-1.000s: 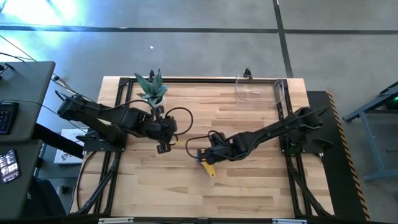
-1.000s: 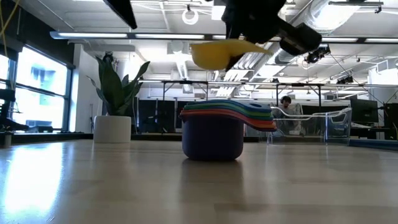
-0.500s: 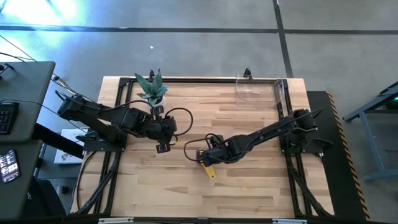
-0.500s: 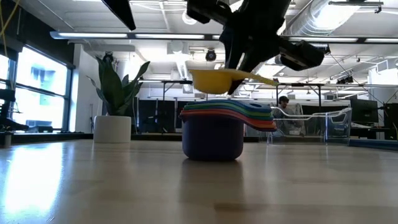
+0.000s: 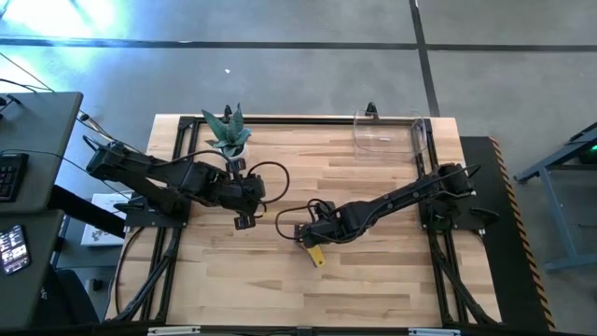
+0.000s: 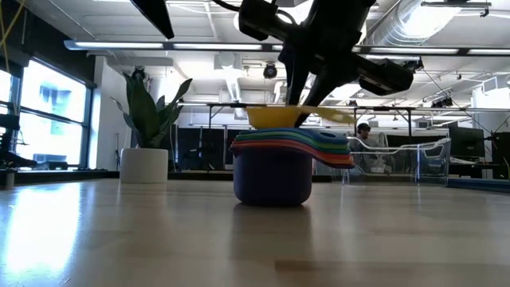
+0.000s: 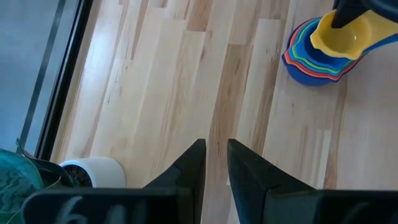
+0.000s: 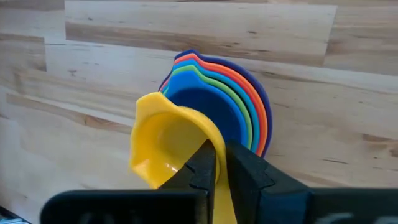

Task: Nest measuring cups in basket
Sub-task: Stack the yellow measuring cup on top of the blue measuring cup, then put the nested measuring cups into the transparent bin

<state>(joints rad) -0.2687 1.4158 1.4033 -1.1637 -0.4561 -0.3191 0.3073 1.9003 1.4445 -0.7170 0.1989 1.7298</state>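
Observation:
Several nested measuring cups (image 6: 272, 171) stand in a stack on the table's middle, purple outermost, also seen in the left wrist view (image 7: 314, 59). My right gripper (image 8: 219, 163) is shut on a yellow measuring cup (image 6: 279, 117), whose bowl dips into the stack's top. The clear basket (image 5: 387, 131) stands at the far right edge. My left gripper (image 7: 216, 163) hovers left of the stack, its fingers a narrow gap apart with nothing between them. My right gripper pinches the yellow cup's handle (image 8: 217, 149) right beside the bowl, between its two fingers. The fingers slant down from above. The handle's free end (image 5: 317, 258) sticks out toward the near edge. The cup is tilted, its bowl (image 8: 163, 144) over the blue inner cup.
A white pot with a green plant (image 5: 229, 138) stands at the far left of the table, behind my left arm. Bare wood lies along the near edge and between the stack and the basket (image 6: 406, 159).
My right gripper has sunk toward the stack with the yellow cup. The cup hung clear above the stack a second ago; now its bowl reaches into the stack's top.

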